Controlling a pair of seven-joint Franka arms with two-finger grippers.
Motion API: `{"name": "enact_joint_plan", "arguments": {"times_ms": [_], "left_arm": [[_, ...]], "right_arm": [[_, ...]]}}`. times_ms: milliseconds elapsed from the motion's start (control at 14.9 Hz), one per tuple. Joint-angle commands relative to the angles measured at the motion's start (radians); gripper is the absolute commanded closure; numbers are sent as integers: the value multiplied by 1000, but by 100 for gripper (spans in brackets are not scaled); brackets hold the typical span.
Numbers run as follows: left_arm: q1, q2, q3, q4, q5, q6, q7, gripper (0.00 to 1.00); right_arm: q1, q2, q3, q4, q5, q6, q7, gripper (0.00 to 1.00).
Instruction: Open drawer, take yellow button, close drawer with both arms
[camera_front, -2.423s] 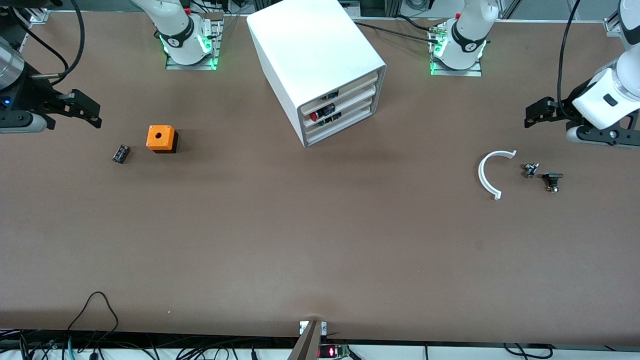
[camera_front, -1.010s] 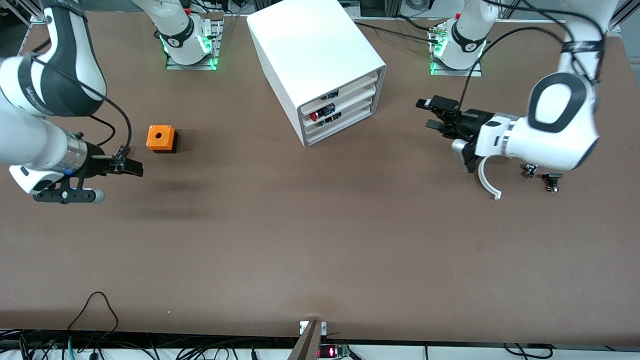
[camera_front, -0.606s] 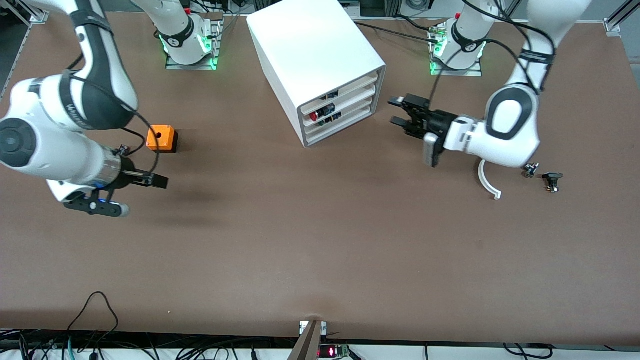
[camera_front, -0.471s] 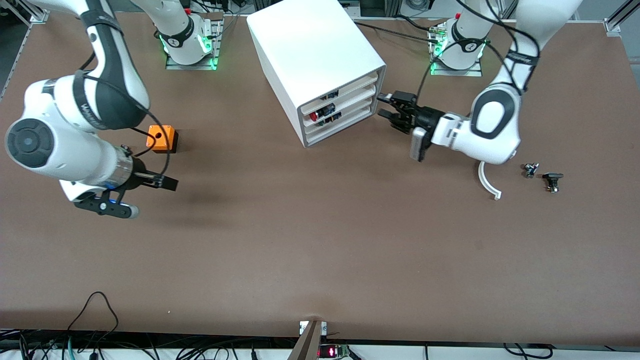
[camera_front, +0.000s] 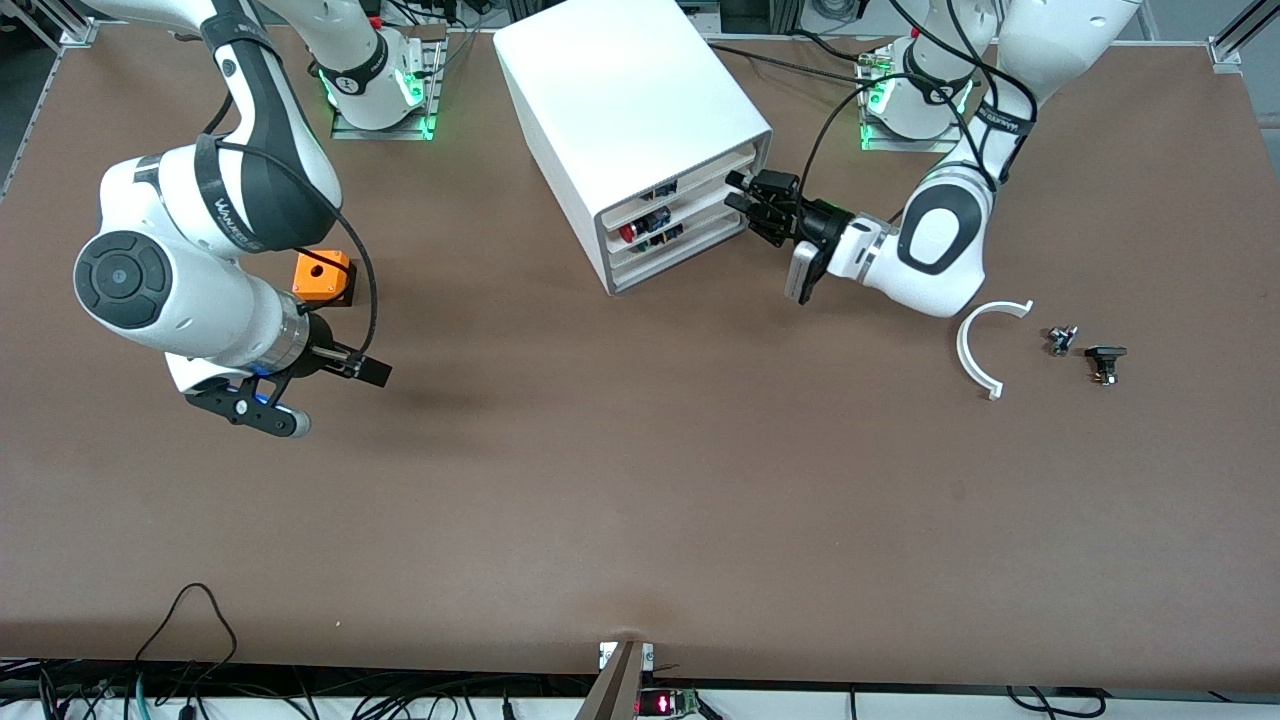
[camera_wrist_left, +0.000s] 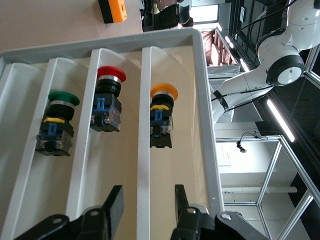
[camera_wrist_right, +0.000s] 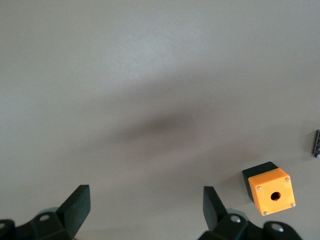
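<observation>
The left tool (camera_front: 741, 192) has swung in to the cabinet (camera_front: 640, 130) front, jaws half-closed astride a drawer divider, gripping nothing yet; the button (camera_wrist_left: 163, 114) lies inside. The right tool (camera_front: 372, 370), wide open, has moved over bare worktop (camera_front: 640, 480)

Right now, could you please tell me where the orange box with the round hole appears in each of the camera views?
Front view: the orange box sits on the table toward the right arm's end, partly hidden by that arm.
Left wrist view: an orange box shows above the drawer unit, partly cut off by the picture's edge.
Right wrist view: it lies near the right tool.
Shared landmark: the brown table.
</observation>
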Motion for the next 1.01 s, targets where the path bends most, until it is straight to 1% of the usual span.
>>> {"name": "enact_joint_plan", "arguments": {"times_ms": [0, 202, 269, 337, 404, 471, 538, 808, 942], "left_arm": [[6, 13, -30, -25, -30, 13, 31, 54], [6, 16, -50, -33, -33, 24, 31, 56], [6, 16, -73, -37, -39, 27, 33, 61], [6, 16, -82, -41, -41, 51, 33, 63], [6, 16, -89, -42, -43, 68, 33, 69], [6, 18, -95, -42, -43, 68, 33, 89], [7, 16, -95, -41, -43, 68, 33, 100], [25, 18, -86, -27, -32, 68, 25, 100], [68, 24, -82, 5, -4, 67, 16, 100]], "right_arm": [[33, 70, -2, 131, 10, -61, 90, 0], [49, 102, 1, 198, 18, -85, 169, 0], [50, 108, 4, 211, 18, -85, 189, 0], [56, 111, 4, 226, 21, -84, 208, 0], [67, 125, 4, 246, 31, -85, 230, 0], [69, 136, 4, 269, 41, -85, 258, 0], [72, 146, 4, 283, 48, -85, 276, 0], [92, 191, 10, 349, 55, -85, 359, 0], [102, 215, 24, 386, 55, -81, 419, 0]]}}
